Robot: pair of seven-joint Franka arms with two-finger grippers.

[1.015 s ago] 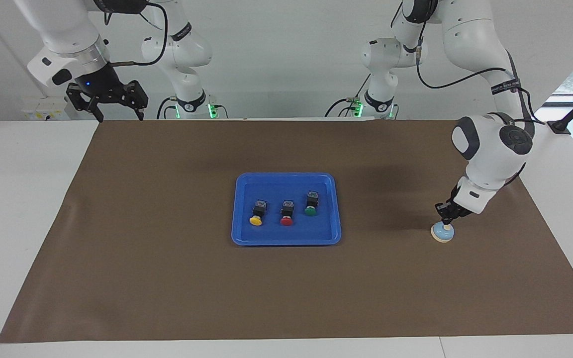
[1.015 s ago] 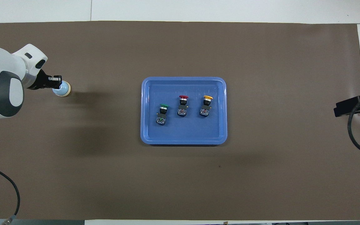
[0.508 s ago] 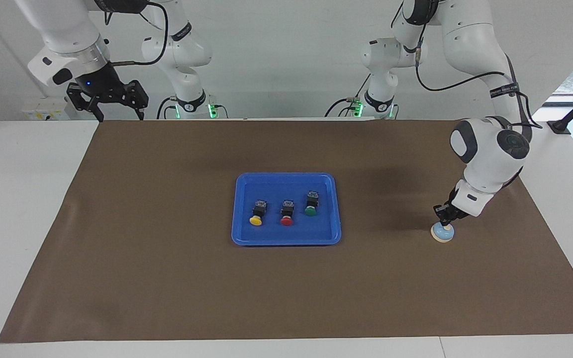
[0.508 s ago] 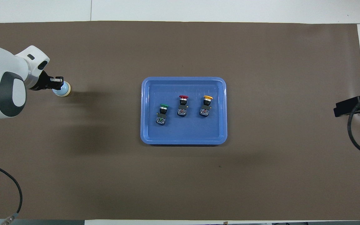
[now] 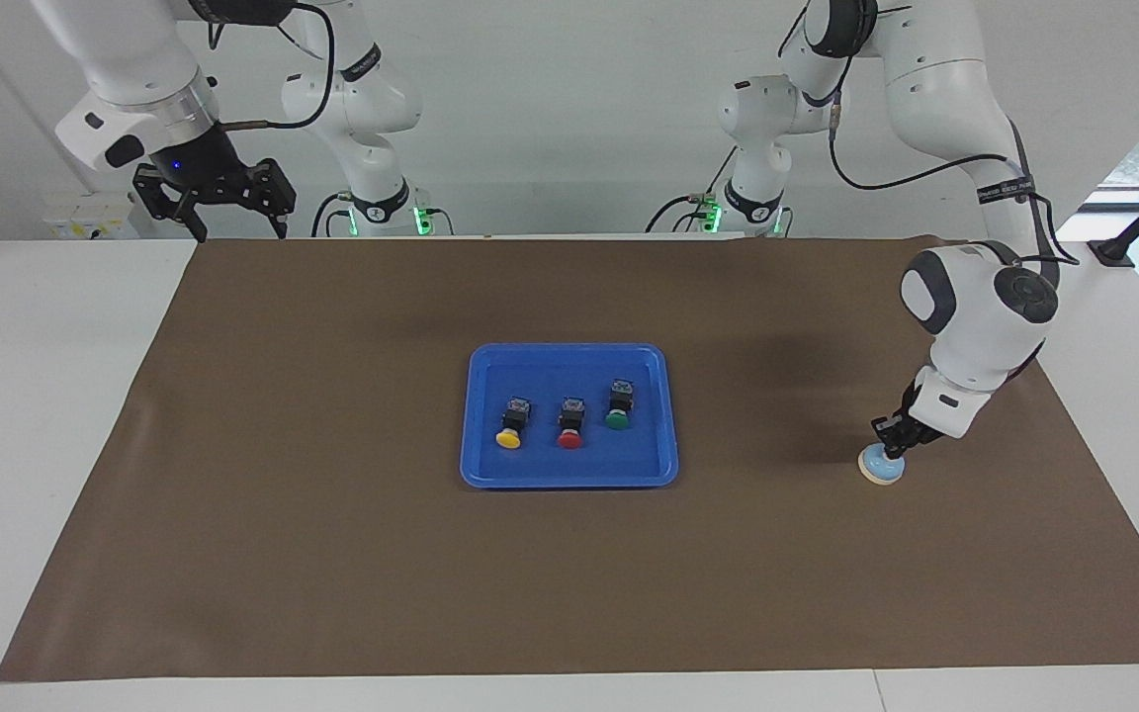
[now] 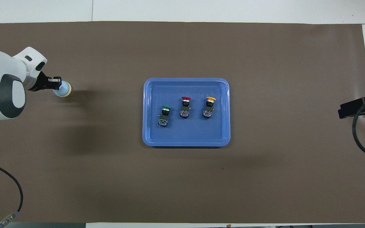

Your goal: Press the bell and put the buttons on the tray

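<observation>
Brown matting covers the counter [image 5: 332, 593]. Facing view: the left hand [image 5: 892, 447], fingers together, has eased sideways yet stays down on the bell [image 5: 881, 467] at its arm's end; right hand [image 5: 233, 213] waits, spread. Overhead view: three buttons [image 6: 185, 107] already lie in the tray [image 6: 185, 142], so pressing looks like the last step.

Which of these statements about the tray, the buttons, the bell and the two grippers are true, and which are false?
1. All three buttons lie in the tray. True.
2. The left gripper is on the bell. True.
3. The green button lies between the other two. False: the red button is in the middle.
4. The right gripper is over the tray. False: it waits above the table's edge at its own end.
5. The bell sits in the tray. False: it stands on the brown mat.
</observation>
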